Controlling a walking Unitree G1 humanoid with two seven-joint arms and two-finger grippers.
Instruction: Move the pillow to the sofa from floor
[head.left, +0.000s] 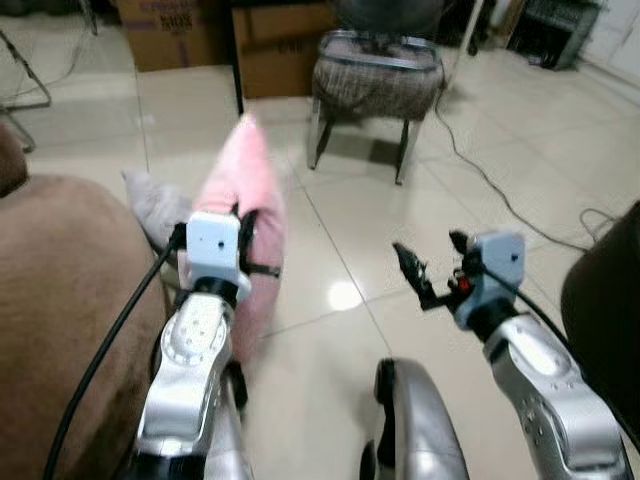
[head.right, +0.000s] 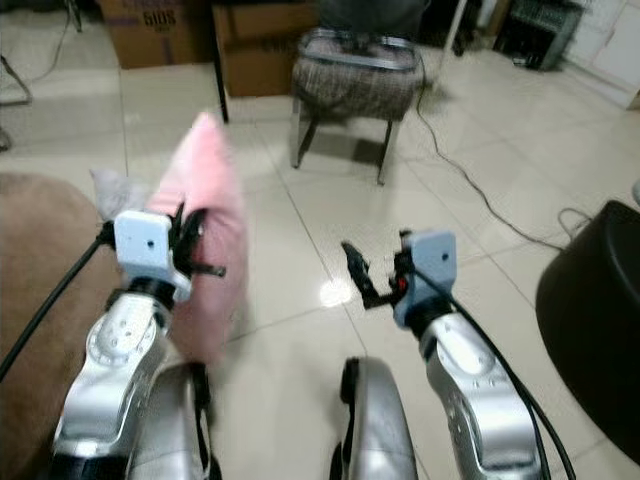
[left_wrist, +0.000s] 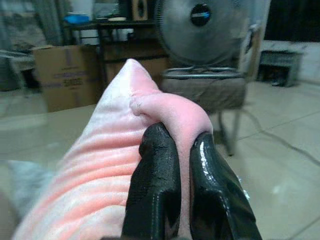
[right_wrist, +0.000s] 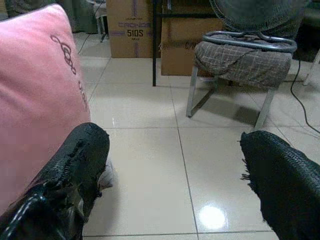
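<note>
Pillow: the pink pillow (head.left: 245, 215) is hanging up off the floor, standing tall on its edge, just beside the brown sofa (head.left: 60, 300).
Left gripper: the left gripper (left_wrist: 172, 150) is pinching a fold of the pillow tight between its two black fingers (left_wrist: 152, 185).
Right gripper: the right gripper (head.left: 432, 268) is holding nothing; it is hovering over the tiles with its fingers spread wide.
Sofa: it is sitting at the robot's left, a small gap away from the pillow's side.
Floor: the shiny tile floor (head.left: 400, 220) is reflecting a light spot.
Stool: a grey stool (head.left: 375, 85) is standing further off.
Boxes: cardboard boxes (head.left: 170, 35) are sitting behind it.
Cable: a cable (head.left: 500, 190) is lying across the tiles.
</note>
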